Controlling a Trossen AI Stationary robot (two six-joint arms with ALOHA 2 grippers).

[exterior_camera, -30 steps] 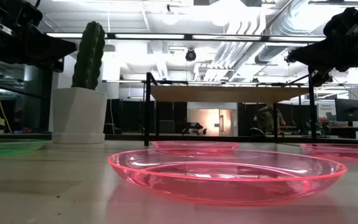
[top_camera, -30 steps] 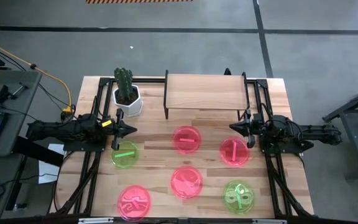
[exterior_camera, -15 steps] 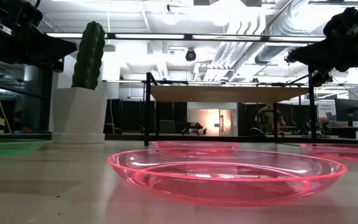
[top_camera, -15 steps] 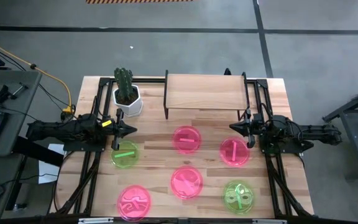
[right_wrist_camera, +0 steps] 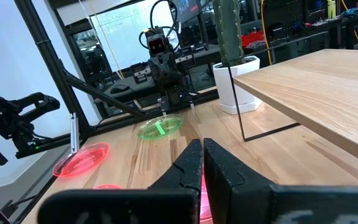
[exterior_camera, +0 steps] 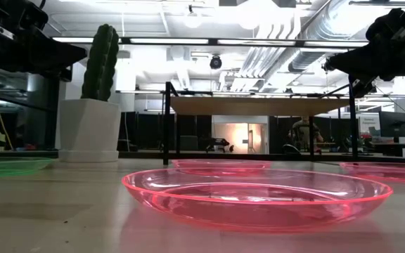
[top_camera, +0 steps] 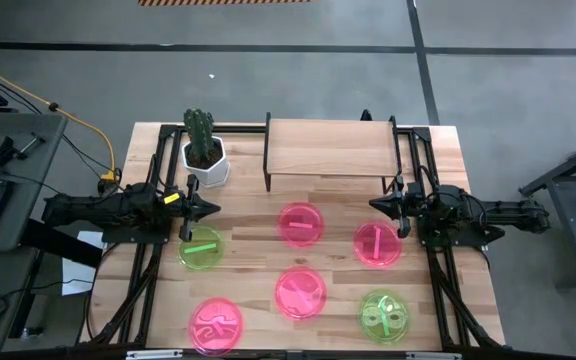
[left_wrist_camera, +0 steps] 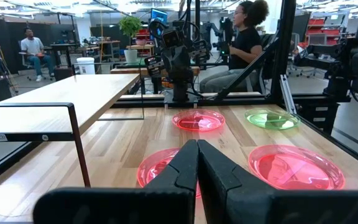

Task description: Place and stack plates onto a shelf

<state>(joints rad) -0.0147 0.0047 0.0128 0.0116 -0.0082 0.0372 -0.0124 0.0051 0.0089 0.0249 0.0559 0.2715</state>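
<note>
So, high view: six plates all lie flat on the desk (top_camera: 448,150), none on the shelf (top_camera: 328,147). Shelf sits at the far edge, centre, with its top bare. Green plate (top_camera: 200,249) is at left, just near of the left gripper (top_camera: 211,209). Pink plate (top_camera: 300,223) lies centre, just near of the shelf. Another pink plate (top_camera: 378,243) is at right, right beside the right gripper (top_camera: 376,204). Near row: pink plate (top_camera: 215,324) left, pink plate (top_camera: 300,291) centre, green plate (top_camera: 383,314) right. Cactus pot (top_camera: 206,160) stands left of the shelf. Both arms reach in from the sides, tips pointing at each other, holding nothing.

Low view: the big pink plate (exterior_camera: 256,195) fills the foreground, the shelf (exterior_camera: 259,105) is behind it on thin black legs, the cactus (exterior_camera: 101,63) at left. Both arms hang above desk level at the upper corners.

Left wrist view: left gripper (left_wrist_camera: 197,163) is clenched, fingers pressed together with nothing between them. Pink and green plates lie beyond on the desk, the shelf edge (left_wrist_camera: 55,99) to one side. People sit in the room behind.

Right wrist view: right gripper (right_wrist_camera: 202,163) is also clenched and empty. The shelf board (right_wrist_camera: 316,87) is alongside, the green plate (right_wrist_camera: 160,127) and left arm farther off.
</note>
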